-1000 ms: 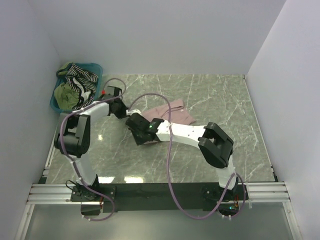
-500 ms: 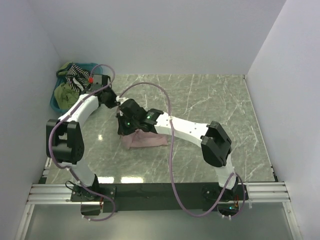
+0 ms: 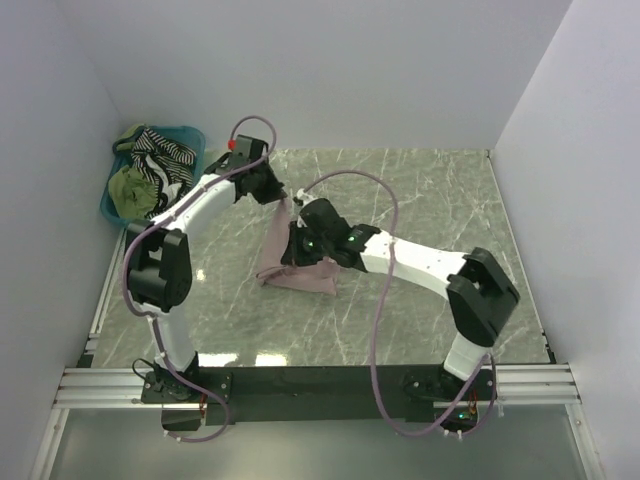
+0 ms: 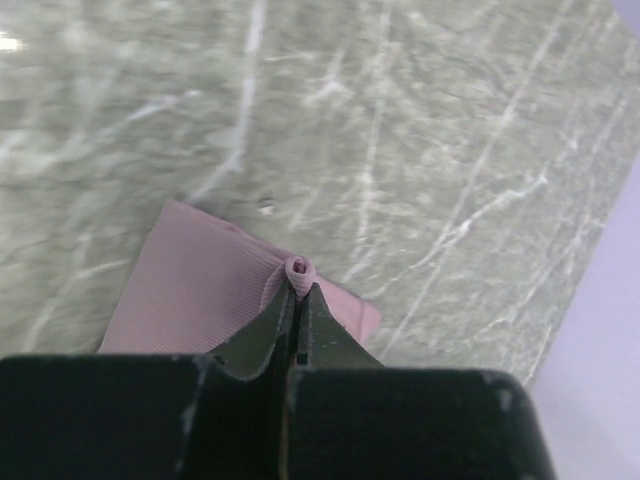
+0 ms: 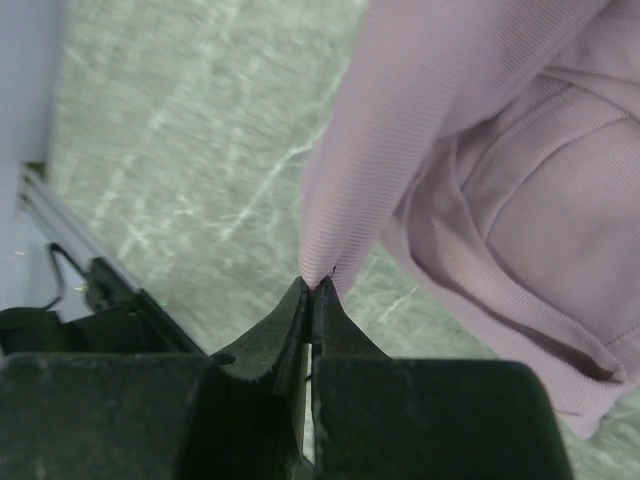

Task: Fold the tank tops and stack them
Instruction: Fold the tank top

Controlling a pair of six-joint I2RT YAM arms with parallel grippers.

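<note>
The dusty pink tank top (image 3: 292, 265) hangs stretched between both grippers above the marble table, its lower part bunched on the surface. My left gripper (image 3: 283, 196) is shut on a rolled edge of the pink top (image 4: 296, 268) at the upper end. My right gripper (image 3: 297, 245) is shut on another edge of the pink top (image 5: 330, 275), lower and nearer. The olive green top (image 3: 130, 188) and the black-and-white striped top (image 3: 165, 153) lie piled in the basket at the back left.
A teal plastic basket (image 3: 196, 134) stands in the back left corner against the wall. White walls enclose the marble table (image 3: 430, 200) on three sides. The aluminium rail (image 3: 320, 385) with the arm bases runs along the near edge.
Both grippers have moved right and towards the back with the pink top, lifting it; the left gripper is still left of the table's middle, towards the back. The top now hangs stretched.
</note>
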